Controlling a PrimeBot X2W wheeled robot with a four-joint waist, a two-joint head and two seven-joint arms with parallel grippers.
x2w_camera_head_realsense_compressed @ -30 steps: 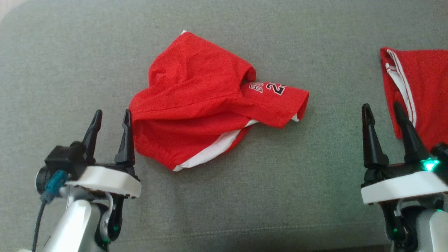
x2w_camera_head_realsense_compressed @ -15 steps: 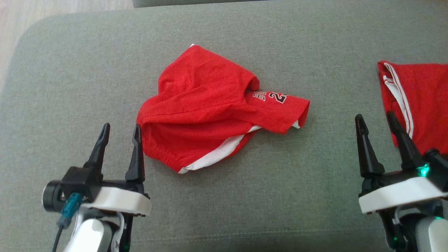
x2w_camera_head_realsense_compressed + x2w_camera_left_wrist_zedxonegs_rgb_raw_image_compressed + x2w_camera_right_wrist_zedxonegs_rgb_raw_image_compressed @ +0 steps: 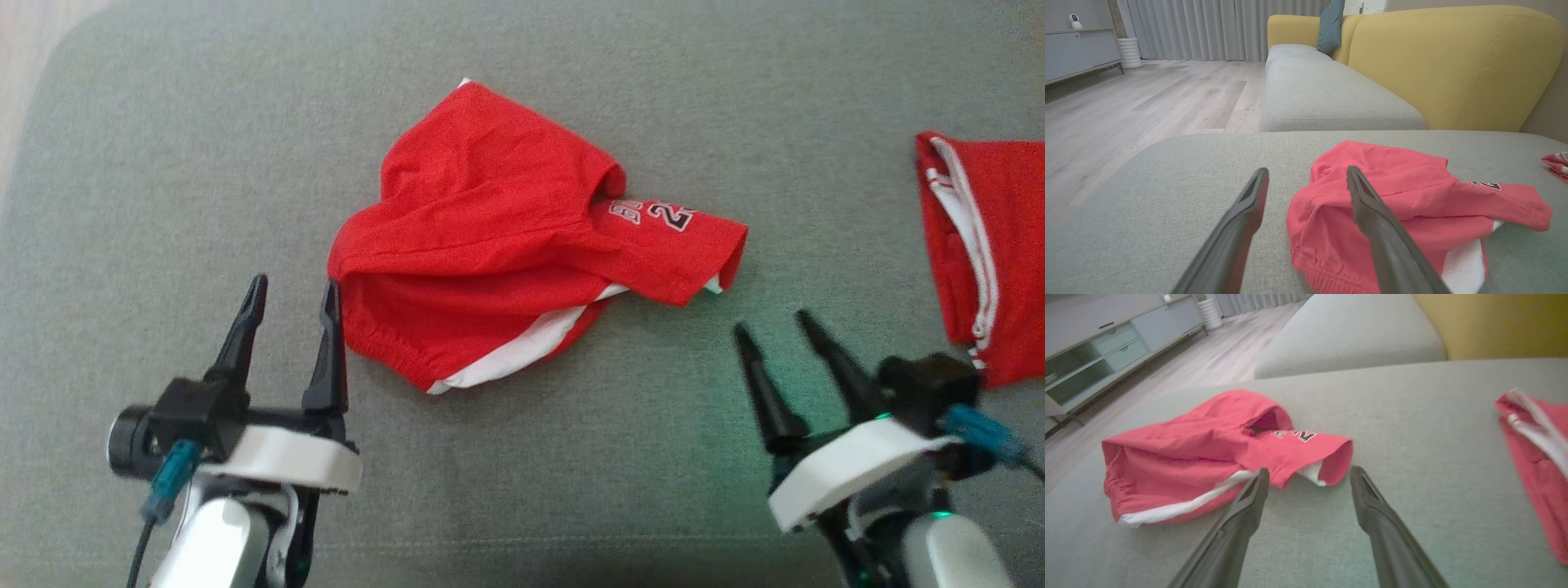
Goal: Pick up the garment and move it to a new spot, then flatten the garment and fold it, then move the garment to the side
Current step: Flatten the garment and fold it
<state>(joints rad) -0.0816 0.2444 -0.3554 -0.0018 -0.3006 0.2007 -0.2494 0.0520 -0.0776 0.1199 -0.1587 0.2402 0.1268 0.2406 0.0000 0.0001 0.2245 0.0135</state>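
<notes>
Head view: one grey sofa cushion [image 3: 571, 457] carries all items. Two red garments lie on it. The crumpled red shorts [image 3: 490, 237] are at centre, with a white stripe along the near edge. The second red garment [image 3: 1004, 245] lies well apart at the right edge. Two grippers hover empty, fingers spread wide: left gripper [image 3: 294, 284] just beside the shorts' left edge, right gripper [image 3: 772, 324] near their right end.
</notes>
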